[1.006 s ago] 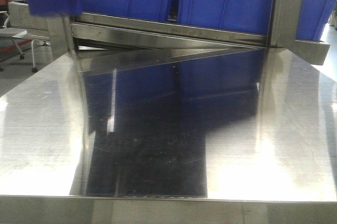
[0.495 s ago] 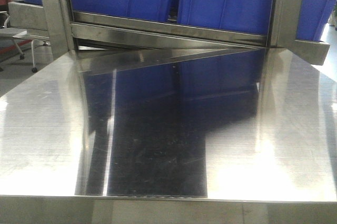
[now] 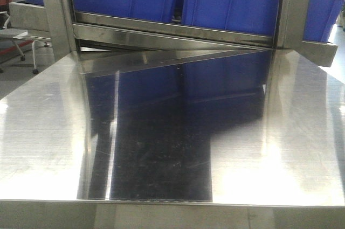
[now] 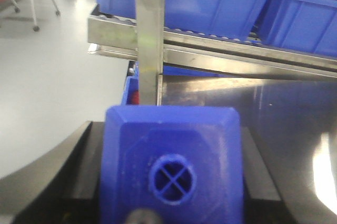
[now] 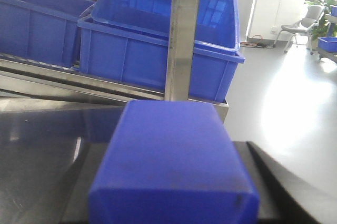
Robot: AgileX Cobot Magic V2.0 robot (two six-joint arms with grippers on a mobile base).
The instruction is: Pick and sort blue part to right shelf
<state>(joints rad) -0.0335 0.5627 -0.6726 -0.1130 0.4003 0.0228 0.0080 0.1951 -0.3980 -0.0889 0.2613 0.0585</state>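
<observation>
Well — pickup looks done, sorting not: my left jaws clamp a blue part (image 4: pixel 171 166) by the tabletop's (image 3: pixel 43 132) far-left corner, my right jaws grip a second blue part (image 5: pixel 171 171) near the right shelf (image 5: pixel 63 79) and its blue bin (image 5: pixel 158 50) — delivery remains.

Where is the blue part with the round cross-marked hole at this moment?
In the left wrist view the blue part fills the bottom centre, held between the black fingers of the left gripper, in front of the steel shelf post.

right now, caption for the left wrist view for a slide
Left tool holding a blue part before a steel shelf of blue bins.
</observation>
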